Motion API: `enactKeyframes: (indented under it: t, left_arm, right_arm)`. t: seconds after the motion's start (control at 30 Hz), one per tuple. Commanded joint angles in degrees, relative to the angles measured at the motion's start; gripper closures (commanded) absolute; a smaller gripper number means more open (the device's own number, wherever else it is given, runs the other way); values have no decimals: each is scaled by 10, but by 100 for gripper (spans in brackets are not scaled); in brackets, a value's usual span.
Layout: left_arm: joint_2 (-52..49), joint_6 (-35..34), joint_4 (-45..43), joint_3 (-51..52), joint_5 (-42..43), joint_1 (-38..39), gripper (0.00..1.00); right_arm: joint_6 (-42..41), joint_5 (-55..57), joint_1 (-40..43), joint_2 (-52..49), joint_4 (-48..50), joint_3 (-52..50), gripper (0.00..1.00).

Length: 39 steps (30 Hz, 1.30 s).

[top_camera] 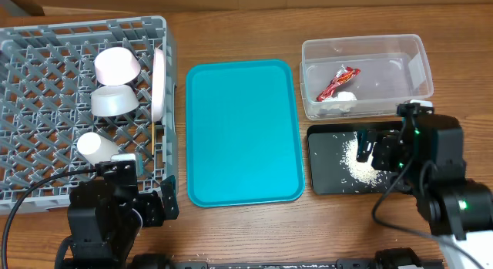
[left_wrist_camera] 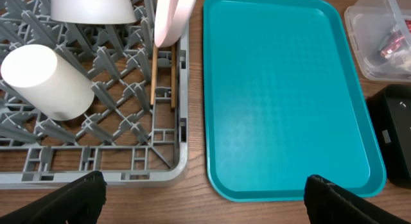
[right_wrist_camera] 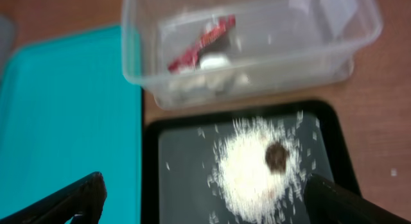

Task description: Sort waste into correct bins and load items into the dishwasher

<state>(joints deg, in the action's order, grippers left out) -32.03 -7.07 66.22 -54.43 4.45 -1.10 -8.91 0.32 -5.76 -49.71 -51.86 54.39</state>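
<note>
The grey dish rack at left holds two bowls, an upright plate, a cup and chopsticks. The clear tub at back right holds the red wrapper and white tissue. The black tray in front of it holds a rice pile with the brown lump on it. My left gripper is open and empty by the rack's front corner. My right gripper is open and empty over the black tray.
A large teal serving tray lies between the rack and the bins, with nothing on it. Loose rice grains are scattered across the black tray around the pile. Bare wooden table surrounds everything.
</note>
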Motion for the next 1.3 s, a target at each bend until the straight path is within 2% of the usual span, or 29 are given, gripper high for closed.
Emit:
enactKeyframes:
  t: [0.0, 0.07, 0.1, 0.23, 0.33, 0.47, 0.57, 0.67, 1.27]
  left_arm:
    - [2, 9, 0, 4, 5, 0, 0]
    - [2, 9, 0, 4, 5, 0, 0]
    - [2, 9, 0, 4, 5, 0, 0]
    - [2, 9, 0, 4, 5, 0, 0]
    - [2, 9, 0, 4, 5, 0, 0]
    - [2, 9, 0, 4, 5, 0, 0]
    - [2, 9, 0, 4, 5, 0, 0]
    - [2, 9, 0, 4, 5, 0, 0]
    - [2, 9, 0, 4, 5, 0, 0]
  right_arm:
    - [4, 12, 0, 88, 65, -48, 0]
    - [4, 11, 0, 143, 136, -99, 0]
    - [3, 8, 0, 202, 209, -160, 0]
    - [3, -16, 4, 354, 386, -323, 0]
    - [3, -23, 21, 452, 455, -415, 0]
    - [4, -38, 50, 495, 529, -487, 0]
    - [35, -38, 54, 495, 535, -515, 0]
    - [43, -49, 55, 495, 470, -539, 0]
    - [43, -47, 55, 495, 474, -539, 0]
